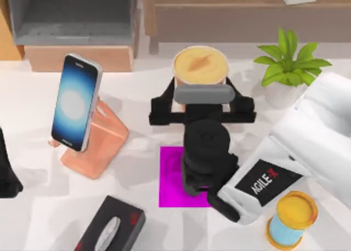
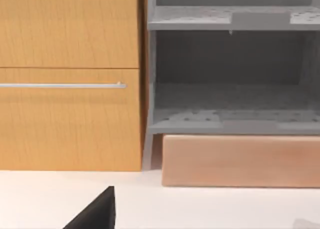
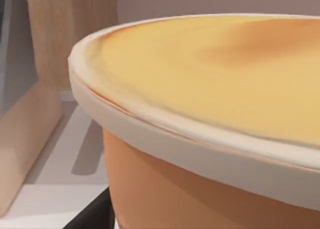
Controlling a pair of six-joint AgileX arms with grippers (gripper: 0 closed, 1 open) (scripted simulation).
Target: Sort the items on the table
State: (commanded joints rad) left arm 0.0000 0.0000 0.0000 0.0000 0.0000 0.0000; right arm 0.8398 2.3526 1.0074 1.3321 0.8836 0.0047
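From above, the right gripper (image 1: 201,106) reaches out from the right arm to the coffee cup (image 1: 201,66), which stands toward the back of the table (image 1: 137,133) near its middle; black fingers flank the cup's lower body on both sides, not yet closed on it, probably to grip it there so it rides upright and keeps its foam. The smartphone (image 1: 77,101) leans on a peach stand (image 1: 101,141) at the left, screen up, apparently already settled. The magenta mat (image 1: 173,180) lies beneath the gripper's wrist, partly covered. The left gripper (image 1: 6,174) is parked at the left edge. The left wrist view faces a wooden cabinet (image 2: 70,79) and grey shelf (image 2: 232,74); whether that gripper's fingers are spread I cannot tell. The right wrist view has the cup (image 3: 210,134) very close, rim level.
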